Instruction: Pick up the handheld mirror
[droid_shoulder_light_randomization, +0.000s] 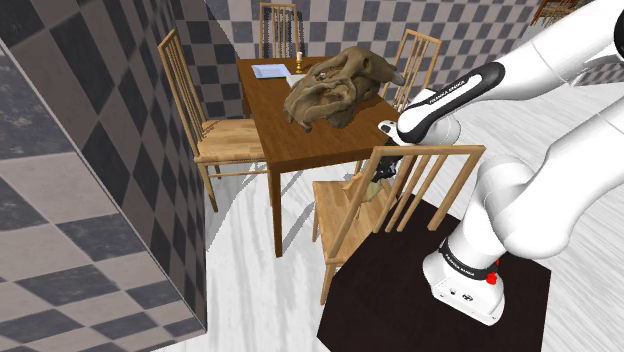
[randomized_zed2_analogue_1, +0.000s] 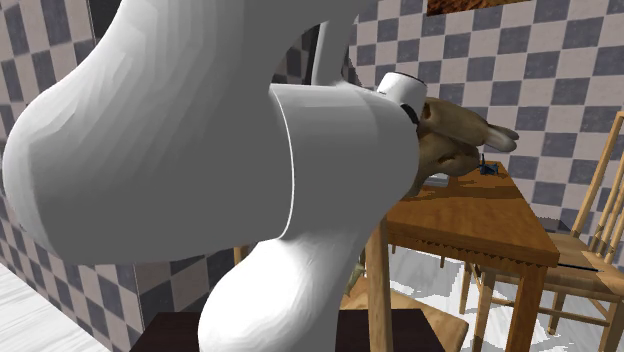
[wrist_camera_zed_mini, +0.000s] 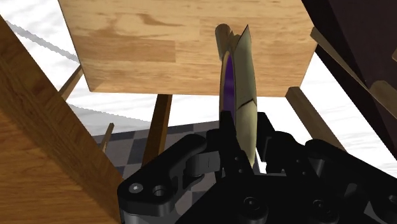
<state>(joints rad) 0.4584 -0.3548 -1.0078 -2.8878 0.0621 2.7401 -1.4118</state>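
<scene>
Clamping thin olive-edged mirror (wrist_camera_zed_mini: 244, 76): black hand (wrist_camera_zed_mini: 245, 136)

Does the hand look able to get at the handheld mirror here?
Probably yes: the hand looks shut on the mirror, clasping it edge-on, with nothing between them and the chair seat beyond.

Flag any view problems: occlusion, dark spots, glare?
Second exterior view: the arm blocks most of the frame. Shoulder view: evenly lit, chair back screens the gripper. Wrist view: no glare, mirror edge-on between the fingers.
</scene>
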